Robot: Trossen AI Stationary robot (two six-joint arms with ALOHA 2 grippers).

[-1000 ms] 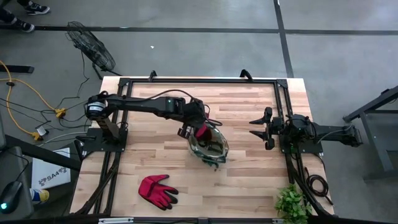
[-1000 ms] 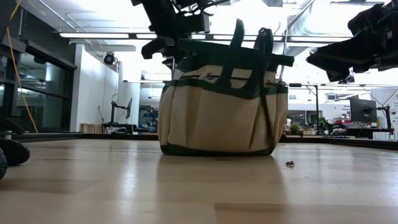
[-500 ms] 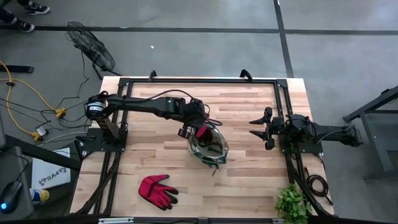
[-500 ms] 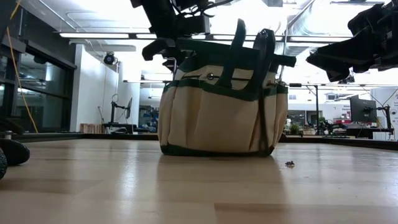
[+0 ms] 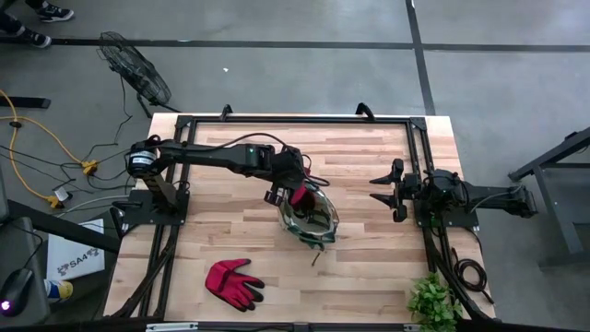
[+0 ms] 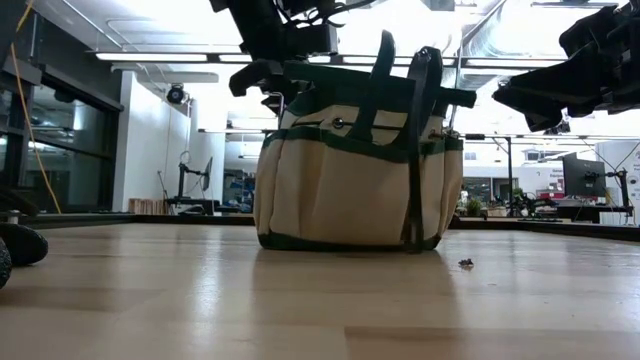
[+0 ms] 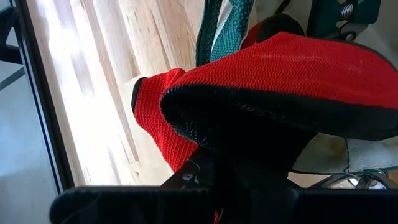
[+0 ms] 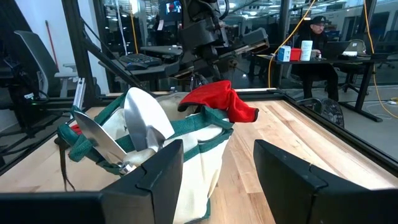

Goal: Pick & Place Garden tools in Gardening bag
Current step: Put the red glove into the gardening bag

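Pale wooden tabletop inside a black frame, grey floor all round, a floor fan and yellow cables off beyond the left arm's base. Near the middle, the gardening bag, upright, olive-tan with a dark green rim; in the low view its loop handles stand up above the rim. Directly over the bag's rim on the left arm's side, the left gripper, clenched on a black-and-red glove, the glove draped from the fingers and hanging at the bag's mouth. Seen from the right wrist, the same glove hangs just above the rim, with two silver trowel blades sticking up out of the bag. Well apart from the left gripper, toward the table's near edge, a red glove flat on the wood. Across the bag, near the right side of the frame, the right gripper, waiting with fingers spread and holding nothing. Leafy green plant at the near right corner.
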